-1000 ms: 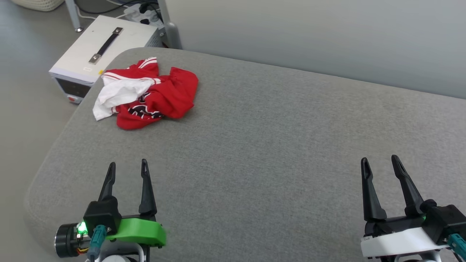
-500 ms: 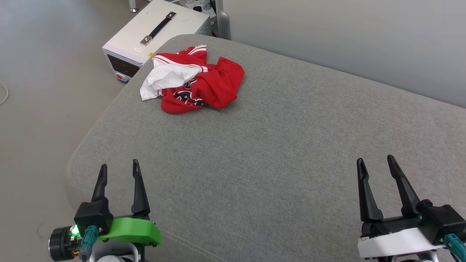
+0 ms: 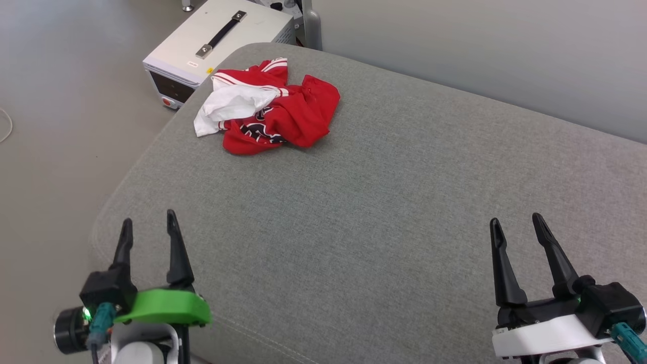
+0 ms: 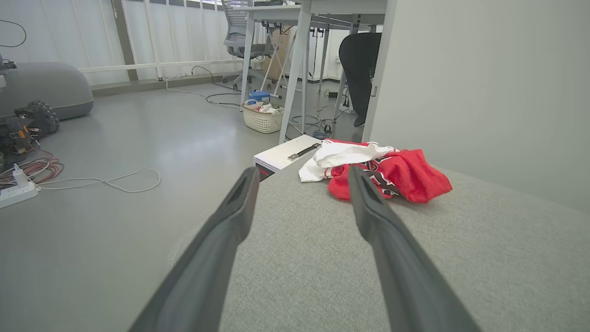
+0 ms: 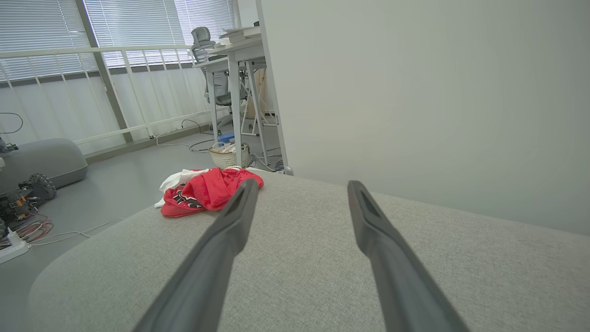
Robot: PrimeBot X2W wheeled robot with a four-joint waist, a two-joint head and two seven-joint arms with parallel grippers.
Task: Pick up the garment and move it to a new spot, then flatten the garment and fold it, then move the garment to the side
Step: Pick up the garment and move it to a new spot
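Red and white garment (image 3: 268,114) lies bunched up at far left corner of grey cushion (image 3: 384,212), near white box (image 3: 222,40). Left gripper (image 3: 147,227) open, empty. Right gripper (image 3: 516,226) open, empty. Both well apart from garment.

The garment (image 3: 290,114) lies crumpled, so its black print is mostly folded under and cannot be read. The white box (image 3: 222,35) is partly hidden behind the corner of the grey cushion (image 3: 384,212) and clipped by the head view's top edge. In the left wrist view a person (image 4: 360,60) is cut off by a desk (image 4: 343,5); only a dark form and a shoe show. The contents of the basket (image 4: 262,121) are too small to tell.
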